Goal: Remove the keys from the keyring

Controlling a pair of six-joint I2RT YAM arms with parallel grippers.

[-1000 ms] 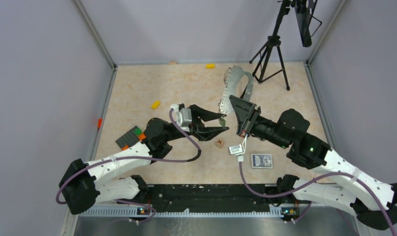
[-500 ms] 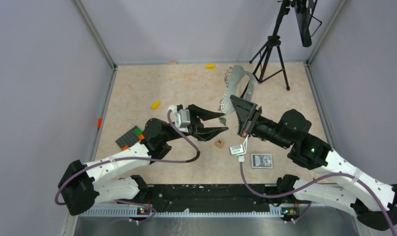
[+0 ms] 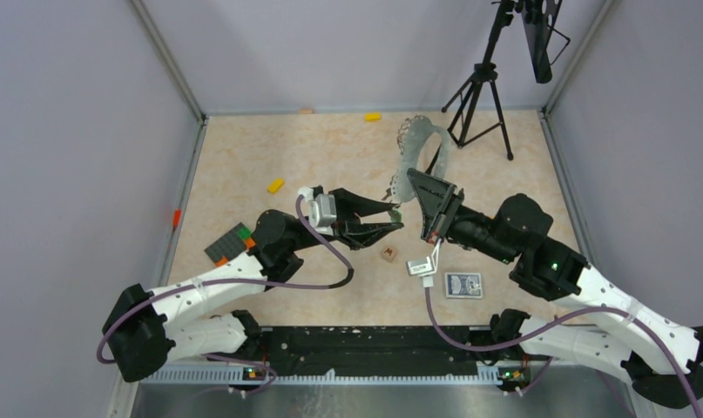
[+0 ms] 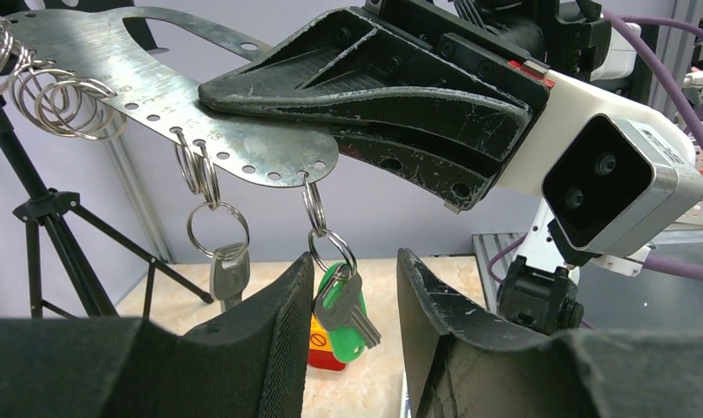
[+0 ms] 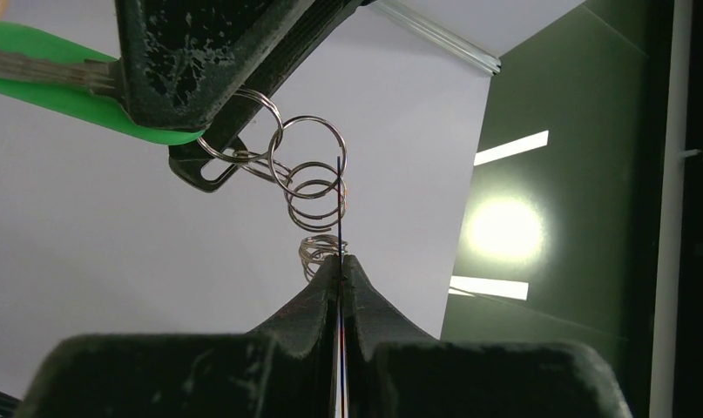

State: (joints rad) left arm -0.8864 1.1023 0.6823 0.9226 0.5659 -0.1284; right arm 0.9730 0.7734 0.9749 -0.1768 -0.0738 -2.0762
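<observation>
Top external view: pale marbled surface [image 3: 330,148], boxed in by plain grey walls [image 3: 86,131]; a black tripod [image 3: 480,96] stands at the far right corner. Loose items lie well apart: one yellow block [image 3: 276,185], a second yellow piece [image 3: 373,116] by the far wall, a brown cube [image 3: 388,253] and a card box [image 3: 463,285].

My right hand [image 3: 411,176] is clenched on the keyring [image 3: 422,135], held above the surface. The keys [image 4: 228,279] hang from its holed edge. My left hand [image 3: 402,216] is released, fingers either side of the green key [image 4: 341,305].
</observation>
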